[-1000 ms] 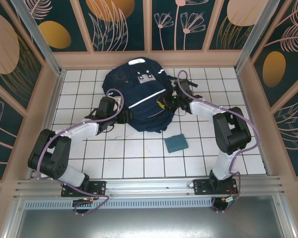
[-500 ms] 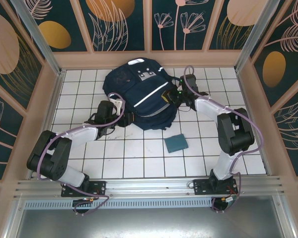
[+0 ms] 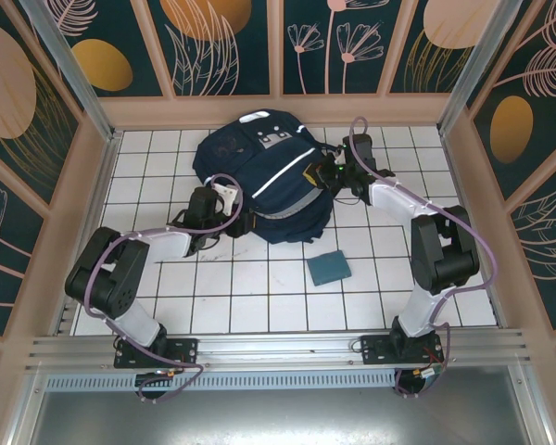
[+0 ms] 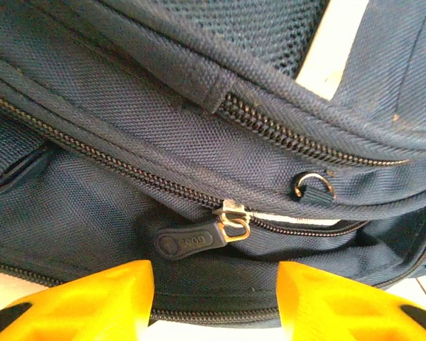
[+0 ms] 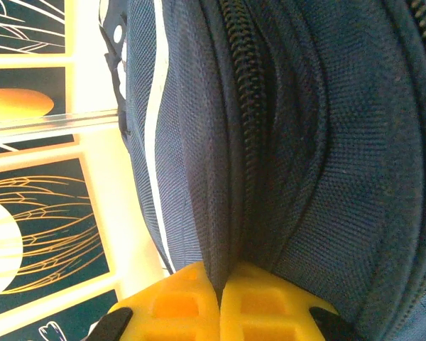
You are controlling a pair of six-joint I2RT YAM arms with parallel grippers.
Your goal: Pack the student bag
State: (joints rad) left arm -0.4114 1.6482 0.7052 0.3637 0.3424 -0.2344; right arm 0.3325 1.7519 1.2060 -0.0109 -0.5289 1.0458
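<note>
The student bag (image 3: 259, 176), a navy backpack with thin white stripes, lies flat on the white tiled table (image 3: 259, 297) between two robot arms, each meeting it from one side. The left pincer (image 3: 244, 222) sits at the bag's near left edge with its jaws partly apart. Seen from its wrist, the yellow fingers (image 4: 92, 298) flank a stretch of navy fabric without pressing on it. A dark rubber zip pull (image 4: 192, 241) lies just ahead of the gap between them, and a small metal ring (image 4: 314, 186) hangs on the seam farther ahead and toward the right finger. The right pincer (image 3: 315, 176) is at the bag's right edge, drawn tight on a fold of the bag's cloth. Its wrist view shows the two yellow fingertips pressed together with the fold caught between them. A closed zip track (image 5: 241, 85) runs straight ahead of that grip, and a white stripe (image 5: 150, 142) runs to its left. A flat teal pad (image 3: 328, 267) lies on the tiles nearer the arm bases than either pincer, apart from the bag.
</note>
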